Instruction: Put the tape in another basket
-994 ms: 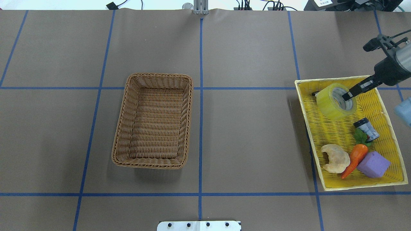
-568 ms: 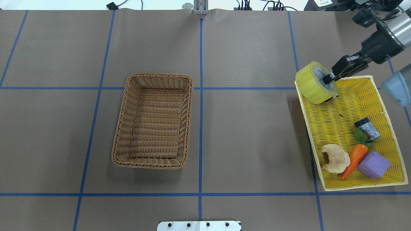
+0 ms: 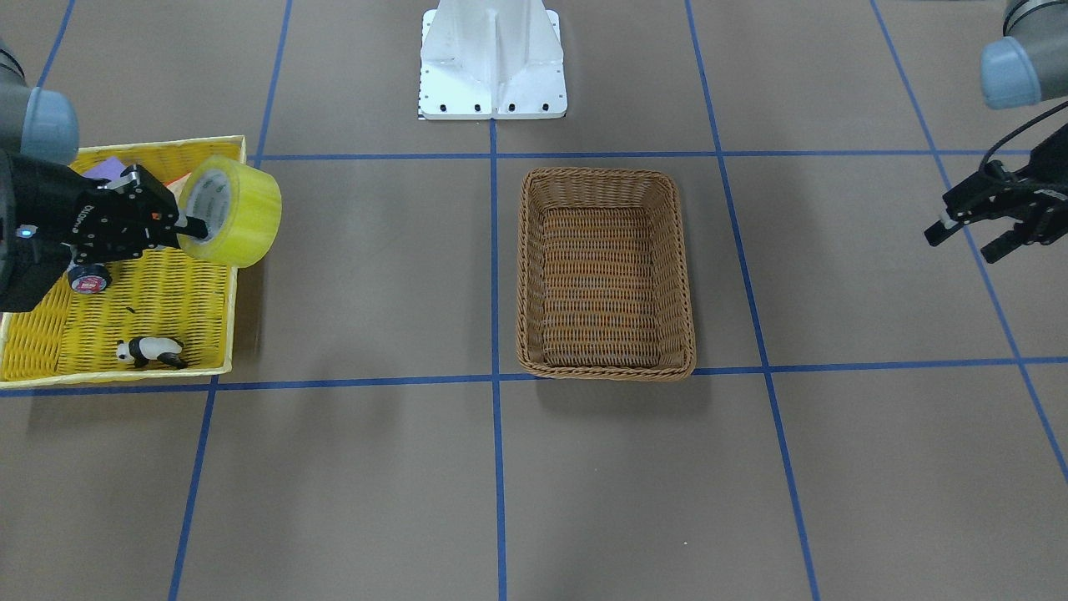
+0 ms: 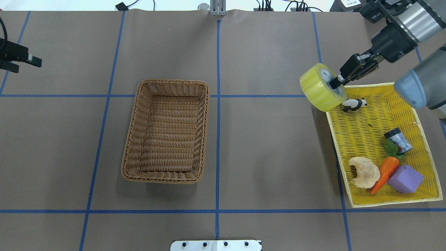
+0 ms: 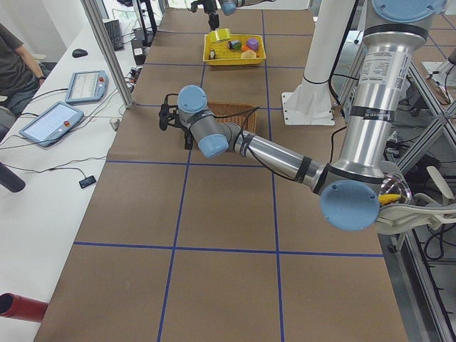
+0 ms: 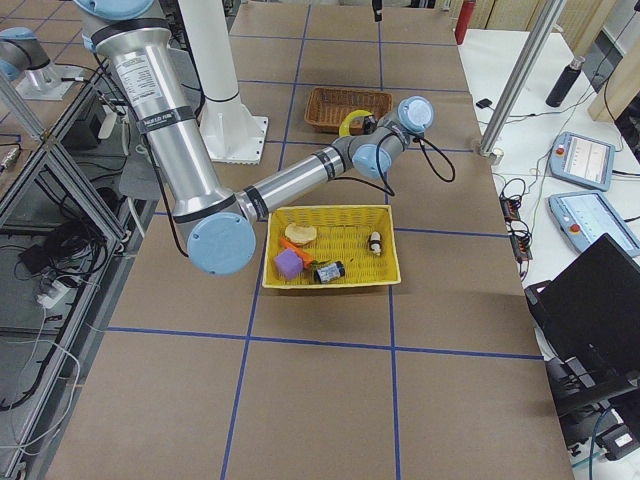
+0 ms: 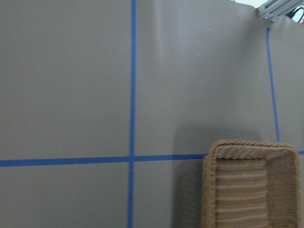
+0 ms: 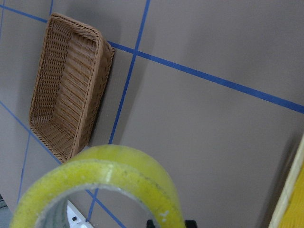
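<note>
Yellow tape (image 4: 322,91) hangs clenched in the right gripper (image 4: 335,84), one finger inside its core, lifted above the tray's (image 4: 359,136) corner. Pickup looks done; the carry across to the wicker basket (image 4: 134,132), well apart at mid-table, and the release remain. Left gripper (image 3: 964,244) hovers spread, empty, far off.

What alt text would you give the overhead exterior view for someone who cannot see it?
The right gripper holds the tape in the air above the far left corner of the yellow tray. The basket sits empty left of centre; the left gripper hangs open at the left edge.
</note>
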Robot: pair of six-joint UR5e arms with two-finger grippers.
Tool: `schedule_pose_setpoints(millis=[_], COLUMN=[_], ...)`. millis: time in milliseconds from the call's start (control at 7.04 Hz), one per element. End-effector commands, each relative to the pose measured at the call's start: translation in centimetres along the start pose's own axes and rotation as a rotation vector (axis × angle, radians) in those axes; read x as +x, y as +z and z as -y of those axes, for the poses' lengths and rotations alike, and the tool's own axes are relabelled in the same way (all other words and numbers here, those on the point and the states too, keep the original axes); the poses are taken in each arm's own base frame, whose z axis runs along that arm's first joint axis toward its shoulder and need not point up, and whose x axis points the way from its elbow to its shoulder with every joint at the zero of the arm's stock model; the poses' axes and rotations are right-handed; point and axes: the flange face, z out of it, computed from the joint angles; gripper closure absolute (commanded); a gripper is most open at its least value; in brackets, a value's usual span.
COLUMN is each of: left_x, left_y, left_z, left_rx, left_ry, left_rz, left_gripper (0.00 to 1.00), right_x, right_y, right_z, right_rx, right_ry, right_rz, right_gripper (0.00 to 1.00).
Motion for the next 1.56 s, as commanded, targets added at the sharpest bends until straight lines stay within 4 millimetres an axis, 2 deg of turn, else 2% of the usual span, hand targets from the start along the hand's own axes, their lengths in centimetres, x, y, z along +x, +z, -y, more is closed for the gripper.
schedule_pose_setpoints(millis=[0,142,284,426,568,710,852,994,1420], left_x=[6.9,8.5,11.0,13.3,15.7,19.7,22.8,23.6,28.1], left_y=[3.2,4.6,6.3,9.6,11.1,12.4,14.5,15.3,17.1], left_z=[-2.2,-2.9,-3.8,-7.4,-9.0,-10.1,-12.9,-15.0,-19.2], left_rx=[-0.046,-0.077,-0.046,-0.033,-0.035,-0.032,-0.030,-0.015,-0.038], left_ry=[-0.107,-0.145,-0.196,-0.273,-0.286,-0.301,-0.329,-0.339,-0.367], left_rz=[-0.161,-0.224,-0.332,-0.479,-0.560,-0.630,-0.709,-0.797,-0.926], left_gripper=[0.03,0.03,0.03,0.03,0.03,0.03,0.03,0.03,0.03], right_x=[-2.0,-2.5,-3.3,-3.7,-3.7,-3.7,-3.6,-3.5,-2.0], right_y=[1.2,1.1,1.2,1.2,1.2,1.4,1.4,1.4,1.6], right_z=[1.6,2.1,3.1,3.8,4.0,3.9,3.9,3.9,3.9], right_rx=[-0.055,-0.057,-0.072,-0.087,-0.099,-0.115,-0.131,-0.144,-0.229], right_ry=[-0.016,-0.024,-0.028,-0.027,-0.022,-0.016,-0.010,-0.002,0.056], right_rz=[0.072,0.078,0.104,0.128,0.145,0.167,0.192,0.209,0.345], right_gripper=[1.00,1.00,1.00,1.00,1.00,1.00,1.00,1.00,1.00])
